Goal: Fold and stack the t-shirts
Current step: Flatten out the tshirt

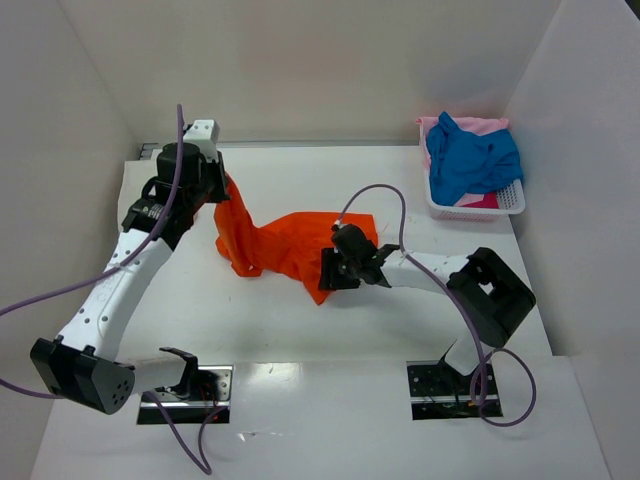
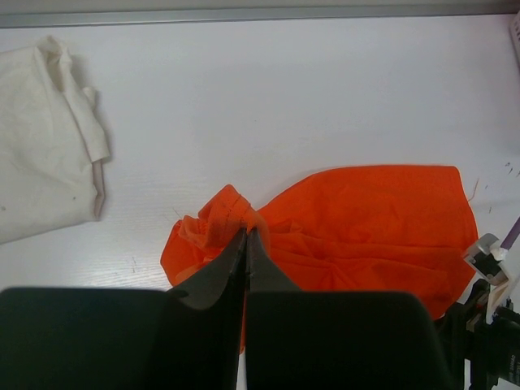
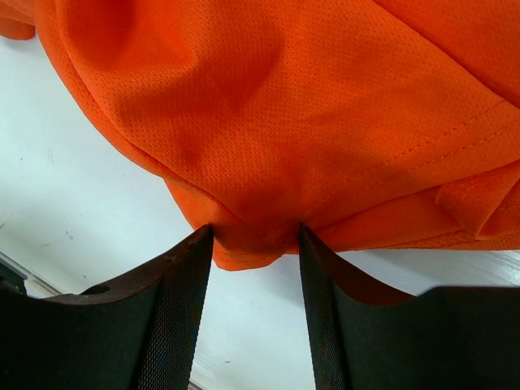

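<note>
The orange t-shirt (image 1: 290, 245) lies bunched on the table's middle, its left end raised. My left gripper (image 1: 220, 195) is shut on a gathered fold of that end (image 2: 231, 213); its fingertips (image 2: 246, 236) are pressed together. My right gripper (image 1: 332, 270) is open at the shirt's near right corner, and the orange hem (image 3: 252, 244) hangs between its fingers (image 3: 183, 292). A cream-white t-shirt (image 2: 41, 138) lies folded at the back left. A blue t-shirt (image 1: 470, 160) and a pink t-shirt (image 1: 480, 125) lie in the basket.
A white plastic basket (image 1: 510, 200) stands at the back right against the wall. White walls close the table on the left, back and right. The right arm (image 2: 487, 325) shows at the lower right of the left wrist view.
</note>
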### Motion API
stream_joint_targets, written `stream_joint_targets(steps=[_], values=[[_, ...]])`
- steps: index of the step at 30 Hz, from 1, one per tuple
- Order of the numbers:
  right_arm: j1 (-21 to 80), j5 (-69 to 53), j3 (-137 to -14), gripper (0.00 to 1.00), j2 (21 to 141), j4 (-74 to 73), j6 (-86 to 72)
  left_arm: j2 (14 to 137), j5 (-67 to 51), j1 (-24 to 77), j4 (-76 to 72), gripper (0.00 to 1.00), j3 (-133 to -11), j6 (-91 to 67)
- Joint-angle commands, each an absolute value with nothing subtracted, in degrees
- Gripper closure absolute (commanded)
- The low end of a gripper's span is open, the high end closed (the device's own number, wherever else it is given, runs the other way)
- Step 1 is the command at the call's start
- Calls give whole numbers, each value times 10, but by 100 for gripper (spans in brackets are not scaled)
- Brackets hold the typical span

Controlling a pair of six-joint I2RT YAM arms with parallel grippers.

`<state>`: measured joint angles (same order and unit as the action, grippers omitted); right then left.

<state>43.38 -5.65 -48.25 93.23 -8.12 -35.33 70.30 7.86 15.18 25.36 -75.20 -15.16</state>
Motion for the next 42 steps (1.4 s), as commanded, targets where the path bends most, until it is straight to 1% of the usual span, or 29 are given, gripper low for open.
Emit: stream_joint_targets(steps=[1, 3, 6, 8, 10, 11, 15, 20, 21, 23, 26, 29, 34, 37, 39, 42], values=[[443, -56, -502, 49, 933, -60, -352, 696, 86, 149, 237, 100, -751, -146], [443, -60, -502, 56, 937, -60, -352, 696, 86, 149, 237, 100, -751, -146], [443, -62, -502, 75, 946, -55, -352, 696, 86, 149, 237, 100, -751, -146], [443, -58, -508, 84, 946, -54, -352, 696, 86, 149, 237, 100, -751, -146], [443, -39, -517, 98, 946, -61, -358, 696, 91, 149, 237, 100, -751, -146], [443, -31, -519, 100, 941, -65, -358, 696, 91, 149, 237, 100, -751, -146], [443, -3, -543, 100, 915, -94, -359, 696, 97, 149, 237, 100, -759, -141], [443, 55, -638, 100, 852, -157, -331, 697, 109, 149, 248, 100, -792, -140], [442, 66, -642, 100, 849, -163, -326, 701, 109, 149, 248, 100, -801, -135], [428, 82, -682, 100, 826, -175, -321, 701, 114, 143, 248, 100, -821, -134], [396, 91, -739, 100, 812, -203, -311, 701, 114, 132, 248, 100, -868, -129], [383, 139, -779, 100, 787, -209, -288, 701, 145, 132, 248, 100, -937, -120], [358, 174, -865, 100, 763, -214, -242, 701, 189, 132, 220, 100, -1049, -102], [358, 246, -930, 100, 750, -214, -216, 713, 225, 132, 218, 100, -1147, -73], [355, 295, -949, 100, 734, -214, -196, 716, 250, 132, 218, 100, -1179, -51], [326, 330, -961, 100, 697, -203, -181, 705, 286, 132, 218, 100, -1211, -27]])
